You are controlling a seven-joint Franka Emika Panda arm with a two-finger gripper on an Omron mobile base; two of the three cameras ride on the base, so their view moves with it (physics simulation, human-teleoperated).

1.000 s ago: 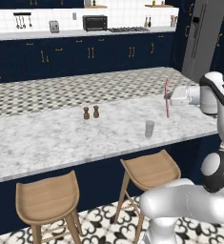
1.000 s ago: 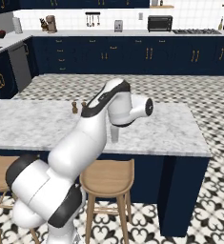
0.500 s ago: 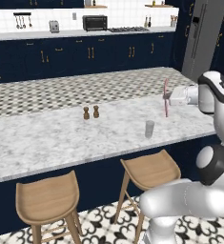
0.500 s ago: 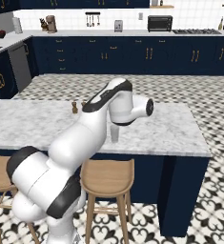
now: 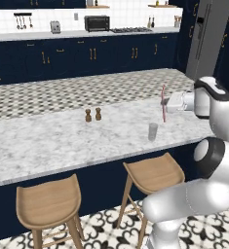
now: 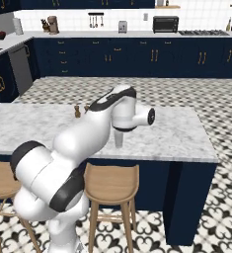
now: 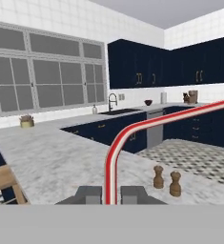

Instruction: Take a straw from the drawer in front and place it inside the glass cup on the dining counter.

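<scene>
Navy cabinets ring the long white-grey marble counter [image 5: 62, 141]. Near its right end, above the front edge, the gripper [image 5: 167, 103] is clamped on the thin pinkish-red straw [image 5: 163, 103] — held upright, presumably so it can drop into the small clear glass tumbler [image 5: 153, 131] just beside and below.

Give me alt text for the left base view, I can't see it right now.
The claw holds the straw upright above the counter, to the right of the cup and not yet over it. Two shakers stand further left, and two stools sit along the counter's near side.
</scene>
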